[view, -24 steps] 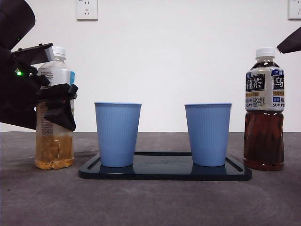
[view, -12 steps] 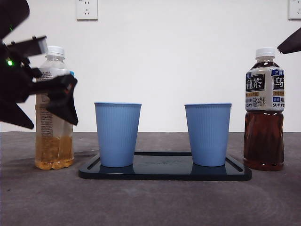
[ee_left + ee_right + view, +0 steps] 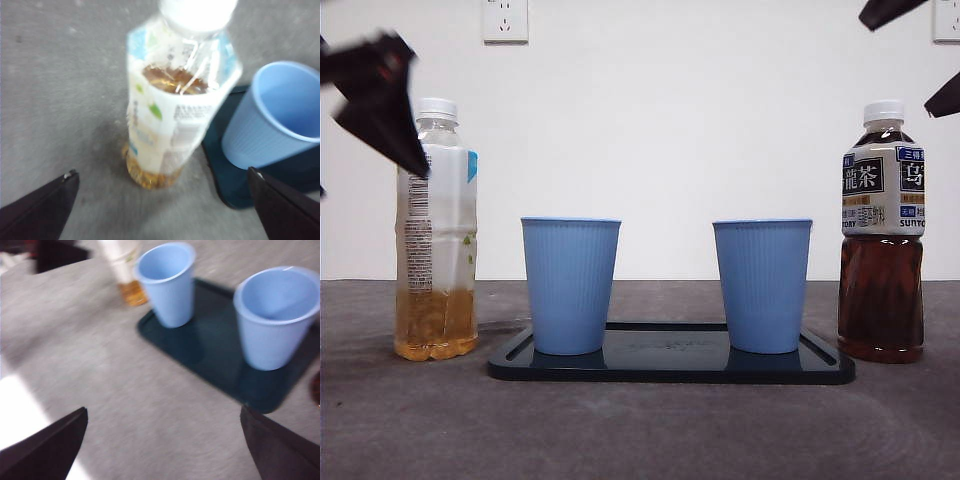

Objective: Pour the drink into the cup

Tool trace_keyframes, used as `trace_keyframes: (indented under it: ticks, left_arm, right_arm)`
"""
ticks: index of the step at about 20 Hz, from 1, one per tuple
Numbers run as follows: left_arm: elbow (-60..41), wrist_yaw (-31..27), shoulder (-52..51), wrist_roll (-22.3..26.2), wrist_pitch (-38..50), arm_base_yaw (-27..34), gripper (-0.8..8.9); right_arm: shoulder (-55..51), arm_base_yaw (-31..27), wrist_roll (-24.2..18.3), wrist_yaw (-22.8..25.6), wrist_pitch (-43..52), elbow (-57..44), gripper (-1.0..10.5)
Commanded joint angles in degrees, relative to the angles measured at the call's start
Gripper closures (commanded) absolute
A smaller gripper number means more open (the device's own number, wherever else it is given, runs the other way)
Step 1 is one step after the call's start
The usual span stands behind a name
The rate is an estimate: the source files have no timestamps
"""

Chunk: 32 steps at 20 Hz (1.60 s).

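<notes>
Bottle: clear plastic bottle of pale amber drink (image 3: 436, 230), white cap on, stood upright on the grey table (image 3: 640, 430) at the left of the front frame, touched by nothing.
Left gripper: black jaws spread wide (image 3: 160, 210), hung beside that bottle with nothing between them; showed as a dark blur at upper left of the front frame.
Cups: two blue ribbed plastic cups (image 3: 570, 285) (image 3: 762, 285) sat upright and apart on a dark flat tray (image 3: 670, 362), mid-frame.
Tea: dark oolong bottle (image 3: 881, 235) stood far right, just beside the tray.
Right gripper: jaws parted, empty (image 3: 160, 440), black tips at upper right.
</notes>
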Motion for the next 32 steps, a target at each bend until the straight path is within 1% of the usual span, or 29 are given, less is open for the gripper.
trace_keyframes:
  ticks: [1,3,5,6,8,9,10,11,13,14,15,32]
  left_arm:
    - [0.81,2.29,-5.68,-1.46,-4.35,-0.22,2.56]
    - [0.81,5.53,-10.91,-1.46,-8.5,-0.22,2.71]
    - [0.81,8.9,-15.41,-1.49,-12.37,-0.24,3.45]
    - [0.81,10.38,-17.31,-1.49,-14.03,-0.24,3.57]
    - [0.81,11.87,-20.63,-1.53,-16.72,-0.24,3.61]
    - [0.81,11.91,-21.92,-1.53,-17.75,-0.24,4.09]
    - [0.81,11.91,-22.95,-1.55,-18.51,-0.24,4.92]
    - [0.81,11.91,-23.76,-1.55,-19.04,-0.24,5.73]
    - [0.81,11.91,-24.7,-1.53,-19.47,-0.24,7.49]
    - [0.81,11.91,-24.85,-1.53,-19.5,-0.24,8.07]
    - [0.81,11.91,-24.85,-1.51,-19.52,-0.24,8.06]
    - [0.81,11.89,-24.87,-1.46,-19.5,-0.24,8.06]
  right_arm:
    - [0.59,0.37,0.48,0.57,2.29,0.94,4.6]
    - [1.25,0.37,0.48,0.57,3.34,0.94,4.6]
    - [2.36,0.37,0.48,0.52,3.3,0.94,4.6]
    - [2.95,0.37,0.48,0.28,3.3,0.94,4.6]
    - [4.04,0.37,0.48,0.13,3.32,0.94,4.6]
    - [4.46,0.37,0.48,0.15,3.32,0.94,4.7]
    - [4.83,0.37,0.48,0.15,3.32,0.94,5.1]
    - [5.11,0.37,0.48,0.15,3.32,0.94,5.9]
    - [5.14,0.37,0.46,0.17,3.34,0.94,7.9]
    - [5.14,0.37,0.44,0.17,3.32,0.94,8.9]
    - [5.14,0.37,0.42,0.2,3.32,0.94,9.4]
    - [5.03,0.37,0.63,0.55,3.39,0.94,9.4]
